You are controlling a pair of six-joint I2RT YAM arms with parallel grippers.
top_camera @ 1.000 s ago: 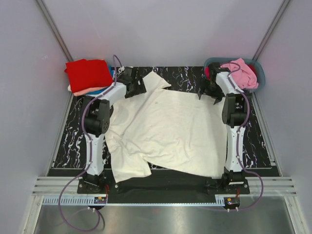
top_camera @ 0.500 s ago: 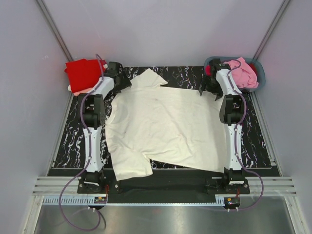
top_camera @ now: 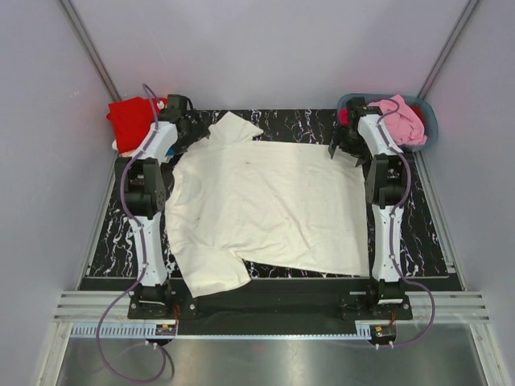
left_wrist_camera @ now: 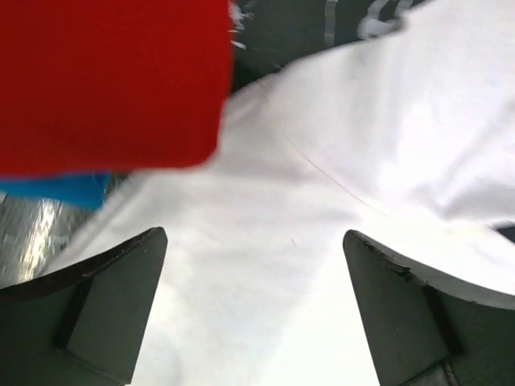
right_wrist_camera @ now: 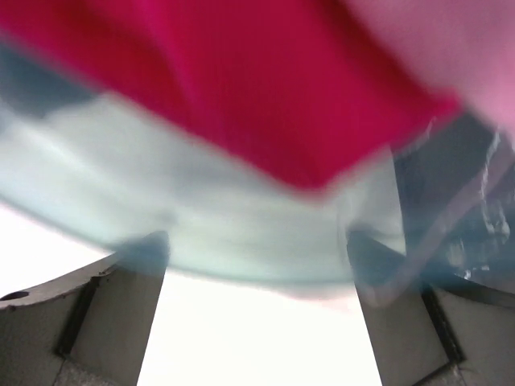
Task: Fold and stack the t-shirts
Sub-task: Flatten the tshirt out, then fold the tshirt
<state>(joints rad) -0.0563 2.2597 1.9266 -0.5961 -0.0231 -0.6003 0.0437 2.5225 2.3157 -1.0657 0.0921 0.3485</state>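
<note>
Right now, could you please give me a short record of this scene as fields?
Cream t-shirt: spread across the table
Left gripper: open, over the shirt's far-left corner
Right gripper: open, over its far-right corner
Red t-shirt: folded, far left, topping a stack
Tub: far right, holding a pink t-shirt
</note>
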